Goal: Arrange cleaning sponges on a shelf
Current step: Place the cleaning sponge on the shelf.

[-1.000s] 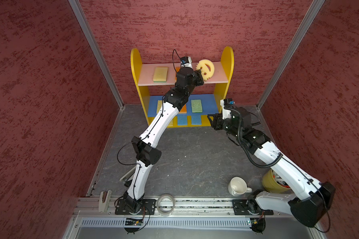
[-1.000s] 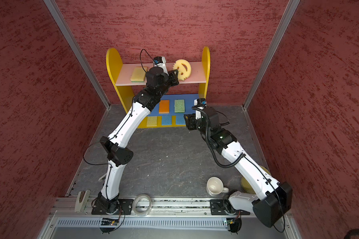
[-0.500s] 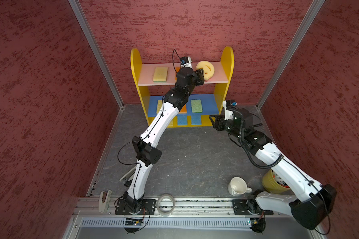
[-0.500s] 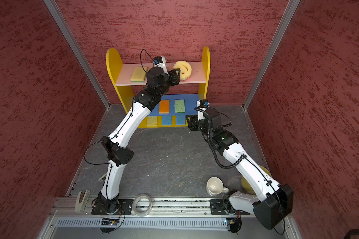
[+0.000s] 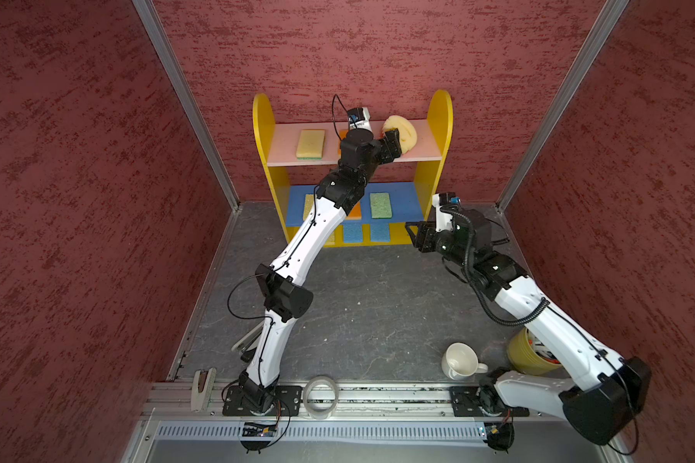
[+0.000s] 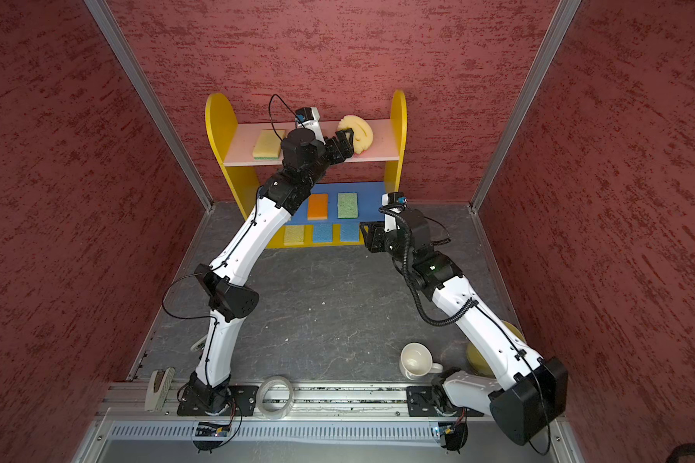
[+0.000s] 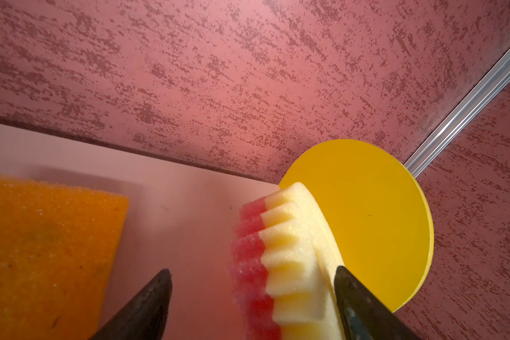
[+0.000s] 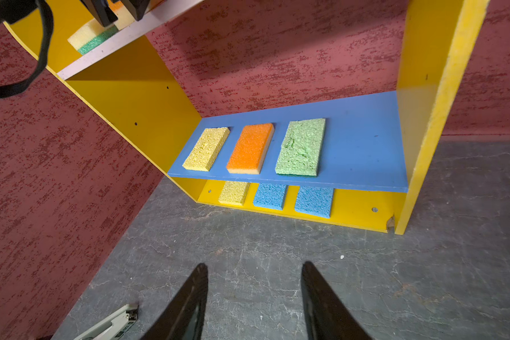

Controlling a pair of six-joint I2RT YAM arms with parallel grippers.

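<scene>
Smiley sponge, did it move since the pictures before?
Yes, slightly. The smiley sponge stays at its spot on the pink board, but its face has turned toward the yellow side panel beside it, and the left hand has opened.

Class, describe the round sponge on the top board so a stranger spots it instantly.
Against the back wall stands a small shelf with yellow round-topped side panels; look along its pink upper board. Unlike the flat rectangular yellow sponge and orange sponge there, the pink-backed yellow foam sponge is round, notch-edged and tilted up on edge.
</scene>
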